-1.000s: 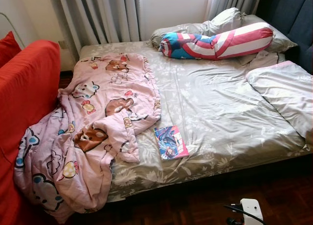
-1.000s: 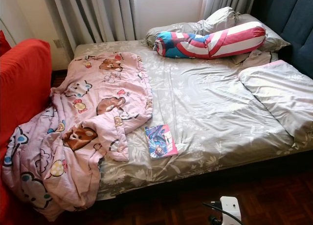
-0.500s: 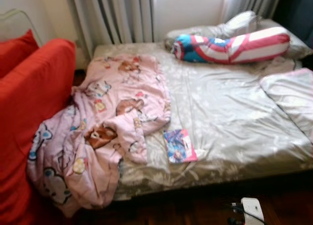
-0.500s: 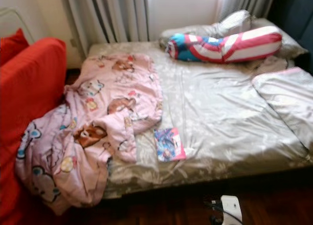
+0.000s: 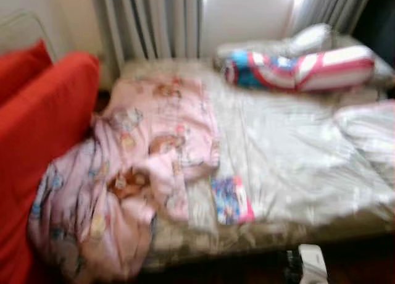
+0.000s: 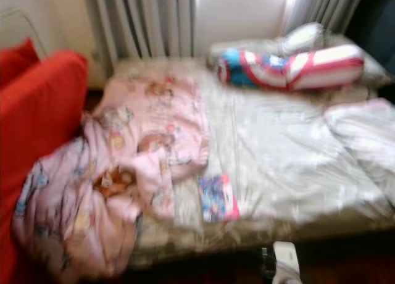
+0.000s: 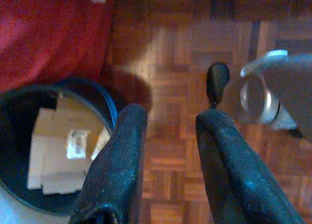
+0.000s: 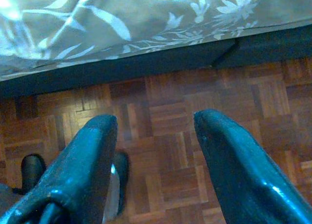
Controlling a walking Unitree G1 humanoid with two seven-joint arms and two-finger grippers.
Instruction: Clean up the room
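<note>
Room: untidy; head views blurred, robot judged to be approaching, no item yet in hand.
Bed (image 5: 296, 148): grey floral sheet, rumpled.
Pink blanket (image 5: 142, 167): bunched on the bed's left side, spilling toward the red sofa (image 5: 43, 123).
Booklet (image 5: 231, 199): near the bed's front edge, just beside the blanket.
Bin (image 7: 29, 151): on the floor, cardboard inside.
Left gripper (image 7: 168, 136): jaws apart, empty, above parquet.
Right gripper (image 8: 156, 136): jaws apart, empty, by the bed's edge.
Next: judged to call for closing in and reaching for the booklet.
</note>
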